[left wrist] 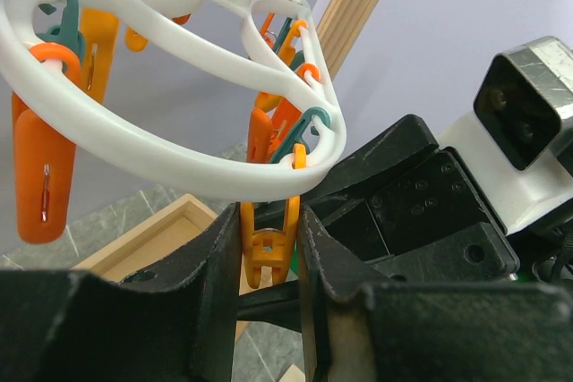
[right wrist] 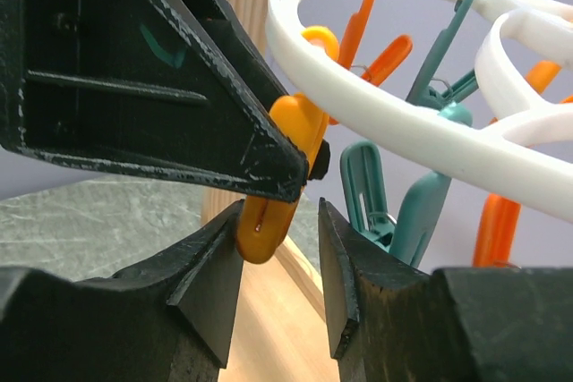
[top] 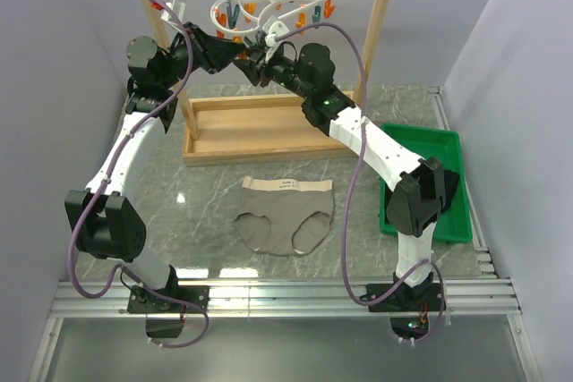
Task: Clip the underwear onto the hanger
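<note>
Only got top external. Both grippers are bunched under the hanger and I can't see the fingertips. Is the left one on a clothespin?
Observer: Yes. In the left wrist view, the left gripper has its fingers touching both sides of an orange clothespin hanging from the hanger ring.
Operator: And the right gripper?
Observer: The right gripper is open. In its wrist view, that clothespin's lower end lies against one finger, with a gap to the other.
Operator: Any cloth in either?
Observer: None in either wrist view.

Bright, even overhead light, white glare spots on the table, soft faint shadows.
</note>
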{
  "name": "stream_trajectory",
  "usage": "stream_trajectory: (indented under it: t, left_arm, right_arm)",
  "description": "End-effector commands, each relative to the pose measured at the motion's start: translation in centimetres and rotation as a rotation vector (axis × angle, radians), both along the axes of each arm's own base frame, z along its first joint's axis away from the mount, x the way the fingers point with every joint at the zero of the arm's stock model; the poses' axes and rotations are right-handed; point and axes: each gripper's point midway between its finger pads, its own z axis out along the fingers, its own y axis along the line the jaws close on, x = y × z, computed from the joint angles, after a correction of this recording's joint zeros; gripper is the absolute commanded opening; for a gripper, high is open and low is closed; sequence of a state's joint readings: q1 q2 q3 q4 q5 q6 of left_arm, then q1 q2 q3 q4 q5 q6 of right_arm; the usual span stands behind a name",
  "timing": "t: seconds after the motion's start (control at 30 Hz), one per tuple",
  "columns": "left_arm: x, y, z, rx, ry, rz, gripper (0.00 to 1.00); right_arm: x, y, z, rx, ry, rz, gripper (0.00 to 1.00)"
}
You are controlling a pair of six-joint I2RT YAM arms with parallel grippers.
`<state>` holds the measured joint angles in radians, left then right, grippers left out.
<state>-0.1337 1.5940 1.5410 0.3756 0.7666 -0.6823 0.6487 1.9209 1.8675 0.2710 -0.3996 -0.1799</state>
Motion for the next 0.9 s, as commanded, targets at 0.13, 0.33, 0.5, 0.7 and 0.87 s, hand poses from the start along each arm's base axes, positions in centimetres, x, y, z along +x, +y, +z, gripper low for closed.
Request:
stream_trajectory:
  t: [0.13,0.33,0.5,0.7,0.87]
  left_arm:
    - [-1.3,-0.4,1.2,0.016,-0.047,-0.013,0.00]
    - [-1.5,-0.3,1.8,0.015,-0.060,-0.008,0.08]
    - [-1.3,0.1,3.0,-0.017,-0.073,0.024,0.30]
    - [-1.7,0.3,4.1,-0.052,-0.102,0.033,0.35]
    - [-1.5,0.4,4.6,-0.064,-0.109,0.039,0.39]
  right_arm:
    - [-0.9,-1.0,5.8,0.082,-0.122,-0.045,0.38]
    - [-0.9,-1.1,5.8,0.084,-0.120,-0.049,0.00]
    - [-1.0,-1.1,5.9,0.093,-0.116,-0.048,0.00]
    - [-1.2,-0.9,5.6,0.088,-0.108,-0.040,0.00]
    - [-1.4,-0.7,5.0,0.083,-0.097,-0.036,0.00]
